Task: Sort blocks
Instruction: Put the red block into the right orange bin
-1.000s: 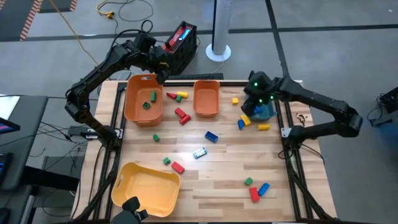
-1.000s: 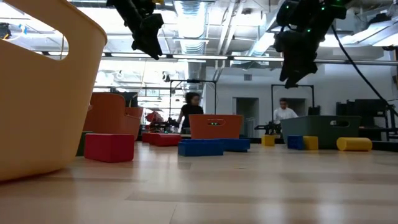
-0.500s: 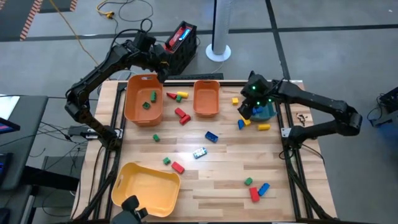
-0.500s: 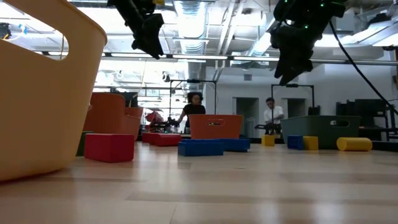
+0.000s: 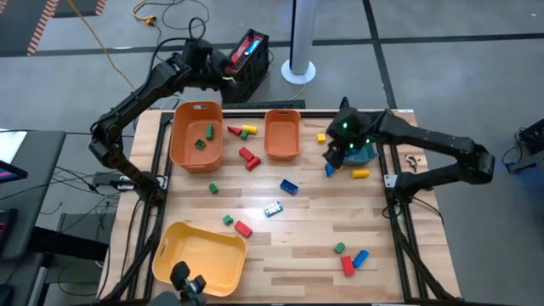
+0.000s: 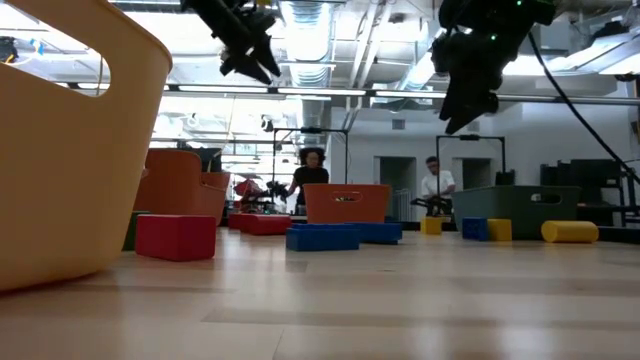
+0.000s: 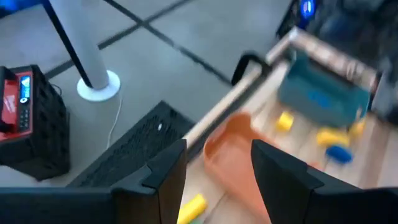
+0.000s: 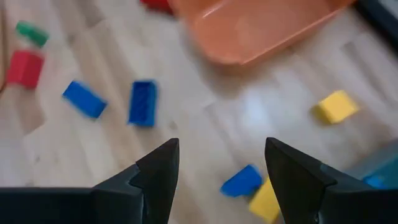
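Note:
Red, green, blue and yellow blocks lie scattered on the wooden table (image 5: pixel 289 242). Two green ones (image 5: pixel 204 137) lie in the left orange bin (image 5: pixel 180 140). A blue block (image 8: pixel 142 102) and a yellow one (image 8: pixel 336 106) lie on the wood below my right gripper (image 8: pixel 221 180). It is open and hovers (image 5: pixel 336 151) between the middle orange bin (image 5: pixel 281 146) and the teal bin (image 5: pixel 365 155). My left gripper (image 7: pixel 214 180) is open too, held high (image 5: pixel 218 83) over the table's far edge beside the left orange bin. Neither holds anything.
A big yellow bin (image 5: pixel 200 257) lies at the near left corner. A red and black box (image 5: pixel 246 59) and a white post base (image 5: pixel 298 70) stand on the floor beyond the far edge. People (image 6: pixel 310 180) show in the room behind.
My right gripper has swung toward the table's left, away from the teal bin and over the loose blocks beside it. My left gripper has tipped up toward level and rolled, rising a little over the far edge. Both stay open. No block has moved.

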You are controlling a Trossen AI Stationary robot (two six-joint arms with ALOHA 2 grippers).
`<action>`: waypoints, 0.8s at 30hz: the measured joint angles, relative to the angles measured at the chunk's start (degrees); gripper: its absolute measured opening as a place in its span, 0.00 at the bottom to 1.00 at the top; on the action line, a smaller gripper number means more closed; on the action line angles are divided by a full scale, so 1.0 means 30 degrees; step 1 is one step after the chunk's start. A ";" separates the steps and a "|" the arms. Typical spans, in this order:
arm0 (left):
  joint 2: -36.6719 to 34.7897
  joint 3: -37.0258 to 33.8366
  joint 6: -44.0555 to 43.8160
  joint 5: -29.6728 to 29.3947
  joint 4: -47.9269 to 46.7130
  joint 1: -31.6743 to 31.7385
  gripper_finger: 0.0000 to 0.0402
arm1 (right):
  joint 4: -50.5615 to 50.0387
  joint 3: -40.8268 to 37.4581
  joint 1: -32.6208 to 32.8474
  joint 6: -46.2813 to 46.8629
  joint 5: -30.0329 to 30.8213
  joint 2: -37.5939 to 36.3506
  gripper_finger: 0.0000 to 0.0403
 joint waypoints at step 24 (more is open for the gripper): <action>0.3985 -0.0004 0.6778 0.3938 -0.8841 -0.5153 0.43 | -0.1633 -0.3708 0.1097 0.2002 0.1259 -0.6779 0.62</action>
